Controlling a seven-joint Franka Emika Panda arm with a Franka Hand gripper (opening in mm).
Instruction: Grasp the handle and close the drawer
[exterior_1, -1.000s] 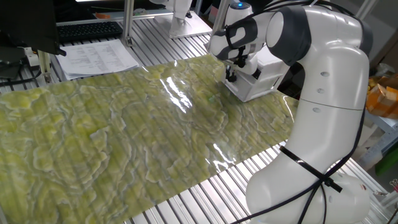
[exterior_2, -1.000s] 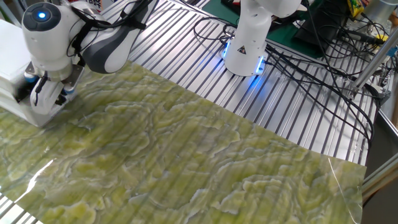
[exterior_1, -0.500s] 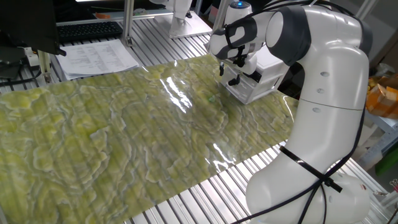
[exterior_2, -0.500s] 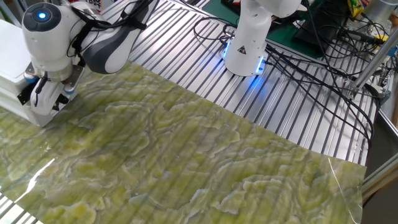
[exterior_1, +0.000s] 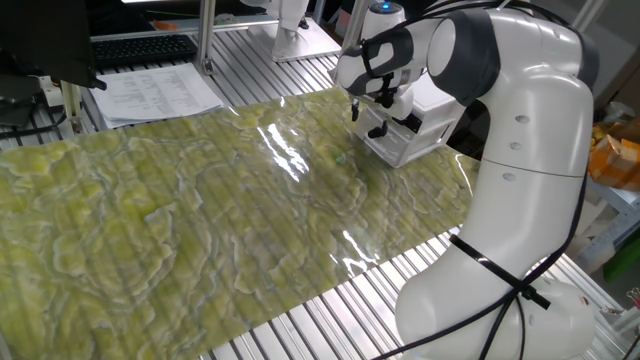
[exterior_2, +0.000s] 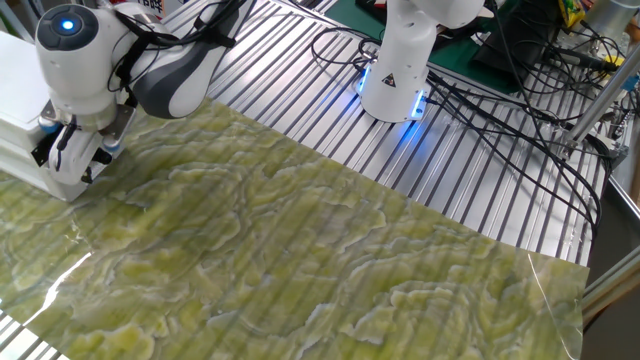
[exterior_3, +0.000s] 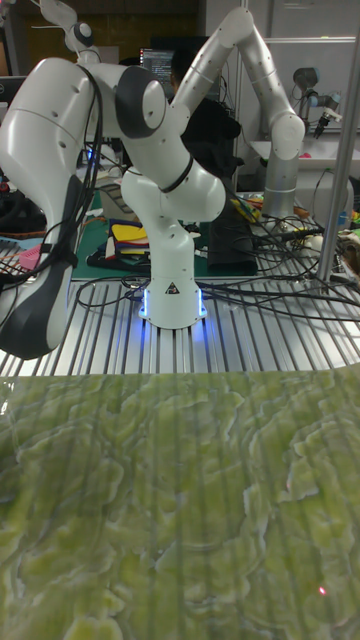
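Observation:
The small white cabinet (exterior_1: 436, 104) stands at the far edge of the green mat. Its lower white drawer (exterior_1: 402, 147) faces the mat, and its front is almost level with the cabinet (exterior_2: 18, 95) body. My gripper (exterior_1: 367, 121) hangs right in front of the drawer face, open, with one black finger (exterior_1: 357, 111) on each side of the middle of the front. The handle is hidden behind the fingers and hand. From the other side, the gripper (exterior_2: 60, 158) covers most of the drawer (exterior_2: 52, 184) front. The tall view does not show the drawer.
A green patterned mat (exterior_1: 200, 220) covers the slatted metal table. Papers (exterior_1: 155, 95) and a keyboard (exterior_1: 140, 48) lie at the back left. My own white base (exterior_1: 500, 290) stands at the right. A second robot base (exterior_2: 395, 80) sits beside several loose cables (exterior_2: 500, 100).
The fingers were together on the drawer front a second ago and have since spread apart. The hand has stayed at about the same height. The drawer front sits a little closer to the cabinet.

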